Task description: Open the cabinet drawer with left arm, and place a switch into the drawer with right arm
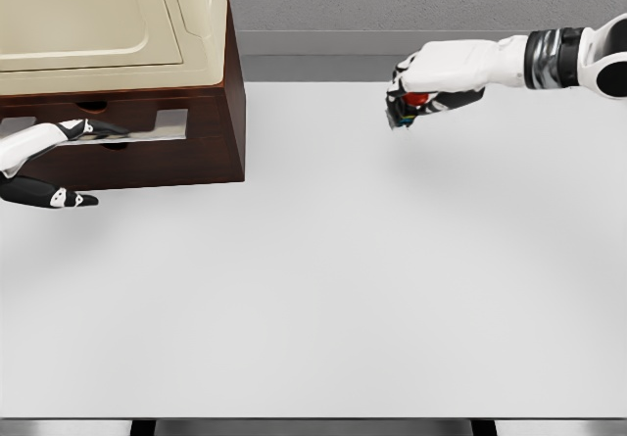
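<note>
A brown cabinet (pixel 211 113) with a cream top stands at the table's back left. Its drawer front (pixel 147 157) carries a metal handle bar (pixel 147 134). My left hand (pixel 69 142) reaches in from the left edge, with upper fingers (pixel 93 127) lying on the bar and thumb (pixel 69 199) below; the drawer looks shut. My right hand (pixel 416 98) hovers above the table at the upper right, shut on a small switch (pixel 409 105) with a red button and dark body, partly hidden by the fingers.
The white table (pixel 323 279) stretches across the view, its front edge near the bottom. A grey wall runs behind it. The cabinet overhangs the picture's left and top edges.
</note>
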### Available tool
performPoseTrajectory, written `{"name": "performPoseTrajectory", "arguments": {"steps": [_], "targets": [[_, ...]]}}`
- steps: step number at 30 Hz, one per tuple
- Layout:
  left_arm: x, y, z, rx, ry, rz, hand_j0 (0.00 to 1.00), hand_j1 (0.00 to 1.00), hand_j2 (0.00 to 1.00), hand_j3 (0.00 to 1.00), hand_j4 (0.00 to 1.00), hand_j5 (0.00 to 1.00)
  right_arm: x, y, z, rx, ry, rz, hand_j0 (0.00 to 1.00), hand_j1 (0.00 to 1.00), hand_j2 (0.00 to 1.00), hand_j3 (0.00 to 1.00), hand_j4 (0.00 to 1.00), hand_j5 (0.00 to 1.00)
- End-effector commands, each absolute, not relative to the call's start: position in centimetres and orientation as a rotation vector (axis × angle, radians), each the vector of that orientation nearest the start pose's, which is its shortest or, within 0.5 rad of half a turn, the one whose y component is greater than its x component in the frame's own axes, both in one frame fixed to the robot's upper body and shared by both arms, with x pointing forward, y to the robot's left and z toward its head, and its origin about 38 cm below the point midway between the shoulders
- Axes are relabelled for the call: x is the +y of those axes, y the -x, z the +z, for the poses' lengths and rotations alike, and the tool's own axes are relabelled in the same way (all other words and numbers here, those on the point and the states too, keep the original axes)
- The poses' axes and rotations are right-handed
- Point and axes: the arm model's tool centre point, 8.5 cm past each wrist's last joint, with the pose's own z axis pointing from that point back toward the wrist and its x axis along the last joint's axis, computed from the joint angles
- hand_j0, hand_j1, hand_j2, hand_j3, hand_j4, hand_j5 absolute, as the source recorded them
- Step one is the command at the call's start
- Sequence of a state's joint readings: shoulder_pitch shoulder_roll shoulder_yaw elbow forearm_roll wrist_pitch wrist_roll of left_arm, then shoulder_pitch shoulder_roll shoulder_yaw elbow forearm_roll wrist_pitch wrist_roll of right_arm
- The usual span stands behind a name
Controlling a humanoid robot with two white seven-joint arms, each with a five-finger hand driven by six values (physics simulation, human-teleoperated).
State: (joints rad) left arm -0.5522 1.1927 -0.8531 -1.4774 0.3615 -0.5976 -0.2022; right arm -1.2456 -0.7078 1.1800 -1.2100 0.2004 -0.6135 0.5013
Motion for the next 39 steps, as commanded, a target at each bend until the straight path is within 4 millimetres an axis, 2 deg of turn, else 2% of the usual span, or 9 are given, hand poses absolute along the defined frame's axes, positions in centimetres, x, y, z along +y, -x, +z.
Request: {"name": "performPoseTrajectory", "arguments": {"steps": [1, 11, 33, 39], "targets": [[40.2, -38.3, 22.6, -1.617, -0.105, -1.367, 0.83, 0.83, 0.83, 0.83, 0.83, 0.83, -22.4, -50.3, 30.5, 1.877, -0.494, -2.983, 0.45, 0.45, 0.45, 0.45, 0.45, 0.45], [40.1, -38.2, 22.5, -1.61, -0.091, -1.368, 0.8, 0.8, 0.8, 0.8, 0.8, 0.8, -22.1, -49.7, 30.9, 1.872, -0.485, -2.958, 0.45, 0.45, 0.45, 0.45, 0.45, 0.45], [39.4, -37.5, 22.3, -1.619, -0.05, -1.371, 0.8, 0.8, 0.8, 0.8, 0.8, 0.8, -22.2, -49.9, 31.3, 1.895, -0.497, -2.944, 0.46, 0.46, 0.46, 0.46, 0.46, 0.46], [39.5, -37.3, 21.9, -1.614, -0.044, -1.367, 0.8, 0.8, 0.8, 0.8, 0.8, 0.8, -22.2, -50.0, 32.2, 1.917, -0.517, -2.923, 0.46, 0.46, 0.46, 0.46, 0.46, 0.46]]}}
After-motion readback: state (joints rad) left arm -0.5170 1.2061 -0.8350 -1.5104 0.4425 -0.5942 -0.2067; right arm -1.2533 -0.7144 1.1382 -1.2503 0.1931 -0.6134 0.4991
